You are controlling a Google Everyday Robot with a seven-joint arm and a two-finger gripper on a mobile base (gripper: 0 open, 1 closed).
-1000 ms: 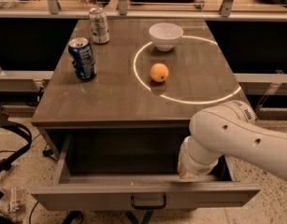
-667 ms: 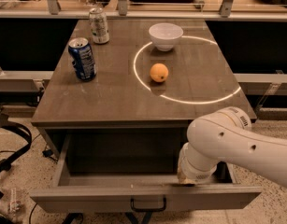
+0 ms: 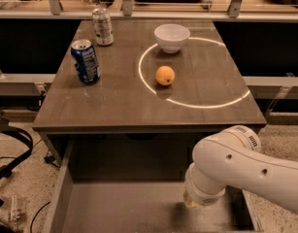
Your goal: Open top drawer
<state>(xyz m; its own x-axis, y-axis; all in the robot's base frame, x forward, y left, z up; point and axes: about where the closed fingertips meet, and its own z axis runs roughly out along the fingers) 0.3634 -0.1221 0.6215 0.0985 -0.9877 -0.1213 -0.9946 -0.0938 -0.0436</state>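
The top drawer (image 3: 139, 203) stands pulled far out from under the tabletop, and its plain grey inside is open to view. Its left wall (image 3: 58, 193) runs down to the frame's lower edge. Its front panel and handle are out of view below the frame. My white arm (image 3: 236, 171) reaches in from the right, down into the drawer. My gripper (image 3: 190, 203) is at the arm's lower end, over the right part of the drawer floor, mostly hidden behind the wrist.
On the brown tabletop (image 3: 114, 106) stand a blue can (image 3: 85, 61), a silver can (image 3: 103, 26) and a white bowl (image 3: 172, 37). An orange (image 3: 165, 75) lies inside a lit ring. A railing runs behind the table. Cables lie on the floor at left (image 3: 12, 154).
The drawer has slid further out toward me; its front panel and handle have dropped below the frame. My arm has moved with it, a little down and left.
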